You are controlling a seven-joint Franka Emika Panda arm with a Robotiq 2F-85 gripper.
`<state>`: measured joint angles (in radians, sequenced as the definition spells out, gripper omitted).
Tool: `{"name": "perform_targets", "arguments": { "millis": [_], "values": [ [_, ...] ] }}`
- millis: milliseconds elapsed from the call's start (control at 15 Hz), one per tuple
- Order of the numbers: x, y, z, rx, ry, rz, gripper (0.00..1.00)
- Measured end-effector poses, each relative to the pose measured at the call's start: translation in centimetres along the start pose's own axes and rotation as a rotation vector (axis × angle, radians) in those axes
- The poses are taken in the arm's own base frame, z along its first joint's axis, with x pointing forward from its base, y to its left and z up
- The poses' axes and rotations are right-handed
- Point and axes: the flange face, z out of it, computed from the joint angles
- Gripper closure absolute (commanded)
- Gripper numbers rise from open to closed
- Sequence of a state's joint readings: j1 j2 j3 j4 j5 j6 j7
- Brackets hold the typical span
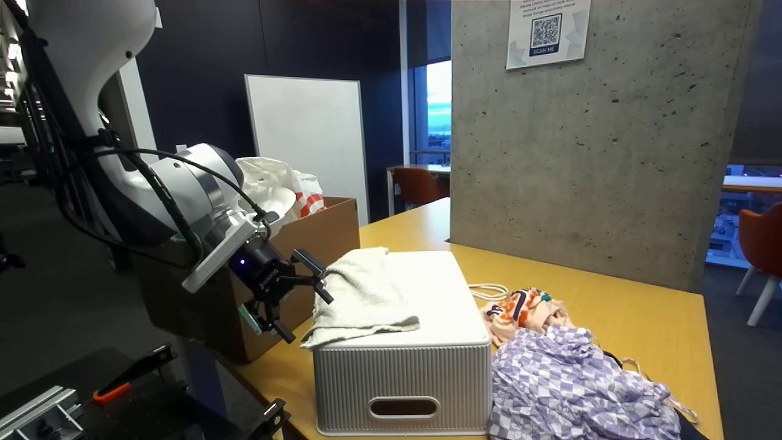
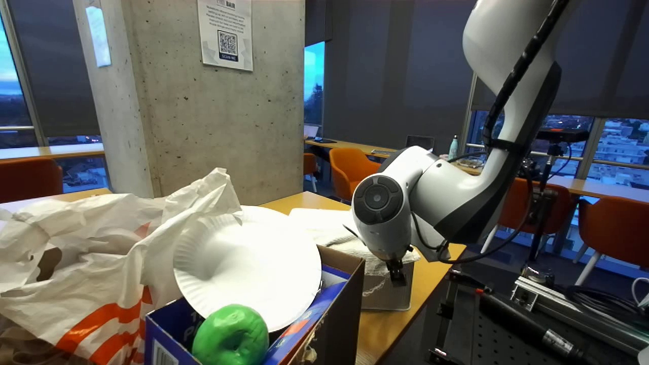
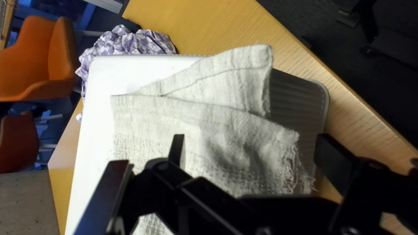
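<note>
My gripper (image 1: pixel 308 316) is open, its two black fingers wide apart, and holds nothing. It is tilted at the side edge of a white ribbed storage box (image 1: pixel 446 305). A cream cloth (image 1: pixel 366 299) lies on the box's white lid and hangs over that edge. In the wrist view the gripper (image 3: pixel 252 153) has one finger over the cloth (image 3: pixel 147 120) and the other beyond its frayed edge, past the box wall. The cloth lies between the fingers; I cannot tell if any finger touches it. In an exterior view the wrist hides much of the gripper (image 2: pixel 398 274).
A cardboard box (image 1: pixel 330 241) stands close behind the arm; it holds a paper plate (image 2: pixel 258 268), a white bag (image 2: pixel 101 263) and a green ring (image 2: pixel 232 334). A purple checkered cloth (image 1: pixel 580 385) and a peach cloth (image 1: pixel 528 315) lie beside the storage box. A concrete pillar (image 1: pixel 586 153) stands behind.
</note>
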<state>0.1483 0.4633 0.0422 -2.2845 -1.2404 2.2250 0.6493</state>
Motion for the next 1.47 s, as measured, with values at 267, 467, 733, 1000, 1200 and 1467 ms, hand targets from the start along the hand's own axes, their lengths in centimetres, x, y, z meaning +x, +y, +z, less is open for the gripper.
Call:
{"name": "perform_targets", "arguments": {
  "millis": [267, 467, 733, 1000, 1200, 1467],
  "values": [
    [-0.1, -1.3, 1.1, 0.003, -0.019, -0.011, 0.0],
    [-0.4, -1.5, 1.7, -0.006, -0.034, -0.013, 0.0],
    [-0.7, -1.0, 2.2, -0.045, -0.053, -0.017, 0.0],
    [-0.8, -0.6, 2.3, -0.07, -0.064, -0.018, 0.0],
    [-0.6, -0.2, 2.3, -0.09, -0.062, -0.009, 0.0],
    [-0.1, 0.3, 2.2, -0.109, -0.044, 0.016, 0.0]
  ]
}}
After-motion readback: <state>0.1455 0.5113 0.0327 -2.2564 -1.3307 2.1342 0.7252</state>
